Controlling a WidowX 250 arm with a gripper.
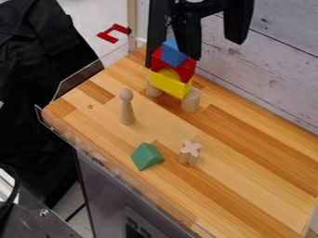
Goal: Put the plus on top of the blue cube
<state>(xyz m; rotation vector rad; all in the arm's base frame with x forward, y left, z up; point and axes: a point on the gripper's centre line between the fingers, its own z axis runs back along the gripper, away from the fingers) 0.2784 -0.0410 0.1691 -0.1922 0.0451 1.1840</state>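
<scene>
My black gripper (214, 49) hangs at the top of the camera view, open, with nothing between its fingers. Its left finger is near the block tower, just right of the blue cube (174, 53) in the view. That cube tops a red arch (185, 69), which rests over a yellow block (169, 84). The pale wooden plus (189, 152) stands upright on the wooden counter (248, 172), in front of the tower and apart from it.
Wooden cylinders (190, 100) stand under the yellow block. A wooden peg figure (127, 108) is left of centre, and a green prism (147, 156) lies left of the plus. A clear rim edges the counter's left side; a plank wall (273, 65) rises behind.
</scene>
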